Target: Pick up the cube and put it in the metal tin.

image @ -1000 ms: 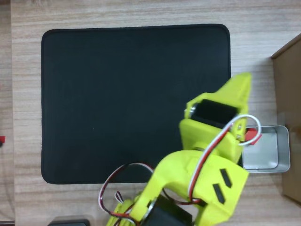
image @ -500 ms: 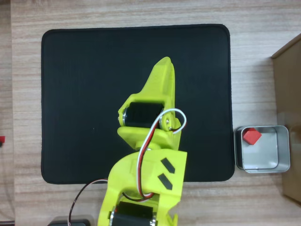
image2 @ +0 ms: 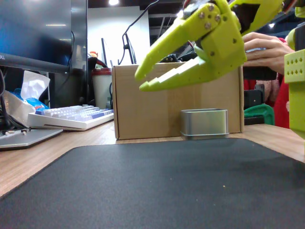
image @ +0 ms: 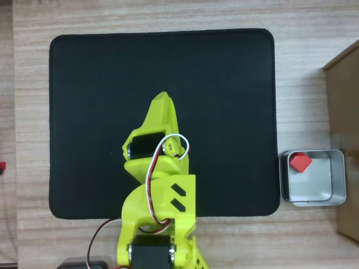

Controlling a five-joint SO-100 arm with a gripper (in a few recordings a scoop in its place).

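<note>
The small red cube (image: pixel 300 162) lies inside the silver metal tin (image: pixel 314 189), in its upper left corner, at the right of the overhead view. In the fixed view the tin (image2: pixel 204 123) stands in front of the cardboard box, and its wall hides the cube. My yellow-green gripper (image: pixel 161 102) hangs over the middle of the black mat (image: pixel 101 84), well left of the tin. In the fixed view the gripper (image2: pixel 140 81) is raised above the mat, its jaws a little apart with nothing between them.
A brown box (image: pixel 343 112) stands just beyond the tin at the right edge, broad in the fixed view (image2: pixel 143 109). A keyboard (image2: pixel 71 117) and a monitor sit at the left. A person's hand (image2: pixel 262 47) shows at the upper right. A tiny red sliver (image: pixel 2 166) is at the left edge.
The arm has swung left from over the tin to the middle of the mat. The cube stayed behind in the tin.
</note>
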